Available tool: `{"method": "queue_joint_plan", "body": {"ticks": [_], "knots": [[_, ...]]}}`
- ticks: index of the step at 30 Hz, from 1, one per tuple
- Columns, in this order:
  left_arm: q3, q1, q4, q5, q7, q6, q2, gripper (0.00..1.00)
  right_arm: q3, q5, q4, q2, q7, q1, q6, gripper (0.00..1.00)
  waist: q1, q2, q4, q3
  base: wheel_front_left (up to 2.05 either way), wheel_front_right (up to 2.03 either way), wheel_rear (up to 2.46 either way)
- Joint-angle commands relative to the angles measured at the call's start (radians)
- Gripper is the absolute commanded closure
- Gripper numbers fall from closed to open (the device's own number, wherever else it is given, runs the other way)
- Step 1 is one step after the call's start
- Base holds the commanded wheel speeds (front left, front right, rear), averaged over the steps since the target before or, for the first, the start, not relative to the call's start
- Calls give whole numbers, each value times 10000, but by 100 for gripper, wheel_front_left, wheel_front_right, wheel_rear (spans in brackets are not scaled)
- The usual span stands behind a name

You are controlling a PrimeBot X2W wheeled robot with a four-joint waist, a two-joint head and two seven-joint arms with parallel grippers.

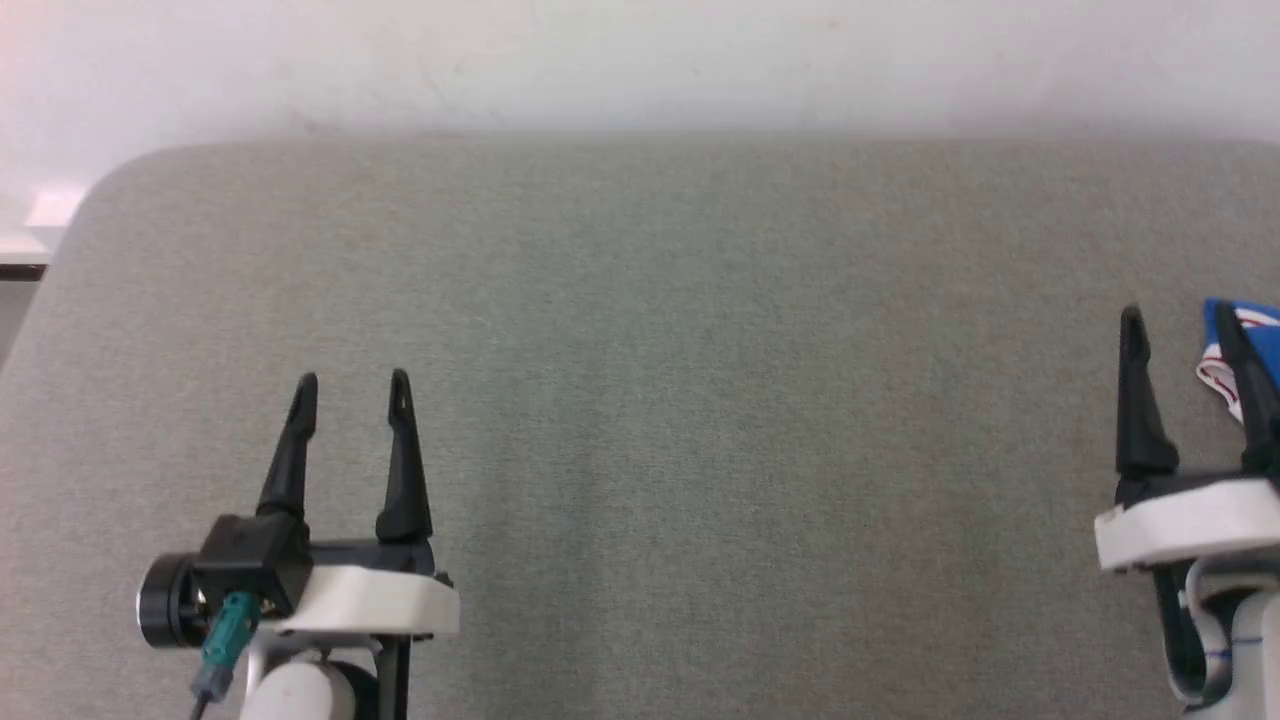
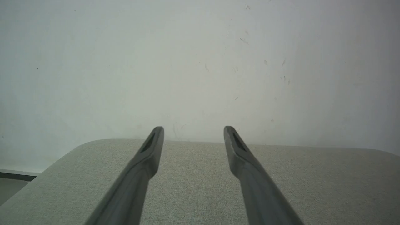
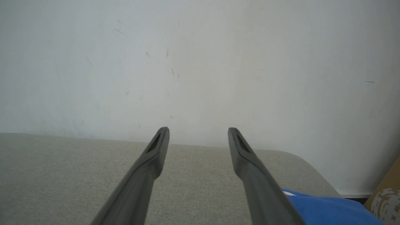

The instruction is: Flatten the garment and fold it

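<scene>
Grey-green fabric tabletop (image 1: 640, 300) w/ rounded corners spans mid-frame, scuffed white wall (image 1: 640, 60) along top. Left gripper (image 1: 352, 380) at lower left, right gripper (image 1: 1178, 318) at right edge, both w/ fingers apart, empty. Blue garment (image 1: 1268, 345) bunched at right edge, beside right gripper.

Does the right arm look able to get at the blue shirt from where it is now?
Probably yes: the right gripper is open, with the garment just beside its outer finger on the table, nothing between them. The frame edge cuts it off.
</scene>
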Motion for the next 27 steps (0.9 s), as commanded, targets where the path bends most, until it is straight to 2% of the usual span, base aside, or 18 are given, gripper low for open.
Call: {"method": "queue_joint_plan", "body": {"ticks": [1, 7, 14, 17, 18, 22, 23, 27], "knots": [[75, 198, 65, 141, -46, -36, -104, 0, -77, -126, -30, 75, -77, 207, -21, 0, 1, 0, 221, -245, 0, 0, 0], [215, 706, 116, 217, -46, -235, -562, 0, -161, -618, 392, 278, -357, 789, -21, 0, 1, 0, 157, -327, 0, 0, 0], [358, 851, 455, 523, -47, -692, -943, 0, -46, -203, 1280, 293, -680, 919, -21, 0, 1, 0, -64, -391, 0, 0, 0], [400, 850, 531, 595, -47, -830, -1018, 0, 25, -173, 1419, 294, -748, 882, -21, 0, 1, 0, -126, -389, 0, 0, 0], [426, 834, 610, 648, -47, -1013, -1060, 0, 131, -201, 1510, 294, -793, 831, -21, 0, 1, 0, -200, -375, 0, 0, 0], [542, 821, 708, 726, -47, -1142, -1143, 0, 255, -213, 1611, 295, -838, 765, -21, 0, 1, 0, -275, -370, 0, 0, 0], [510, 786, 681, 629, 2, -1116, -1103, 100, 251, -238, 1591, 257, -797, 856, 0, 100, 1, 0, -270, -372, 0, 0, 0], [486, 786, 677, 602, 17, -1115, -1095, 100, 272, -238, 1586, 245, -790, 862, 2, 100, 1, 0, -276, -375, 0, 0, 0]]}}
